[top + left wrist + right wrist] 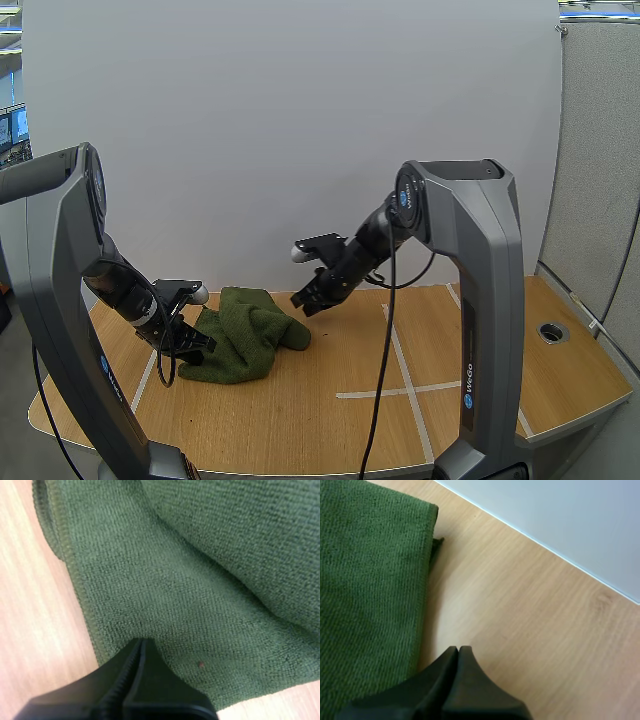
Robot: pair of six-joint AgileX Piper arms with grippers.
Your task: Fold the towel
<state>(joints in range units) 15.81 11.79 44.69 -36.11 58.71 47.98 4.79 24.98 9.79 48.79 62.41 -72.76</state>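
A dark green towel [245, 332] lies bunched and folded over on the wooden table, left of centre. My left gripper [197, 343] sits at the towel's left edge, low against the cloth. In the left wrist view its fingers lie together as one dark wedge [141, 642] over the towel [200, 580], near its stitched hem, pinching nothing. My right gripper [303, 302] hangs just right of the towel's right end, a little above the table. Its fingers are also shut [458, 650], over bare wood beside the towel's folded edge [370, 580].
The wooden table [330, 400] carries white tape lines [400, 370] right of centre. A round cable hole [552, 331] sits near its right edge. A white wall stands close behind the table's back edge.
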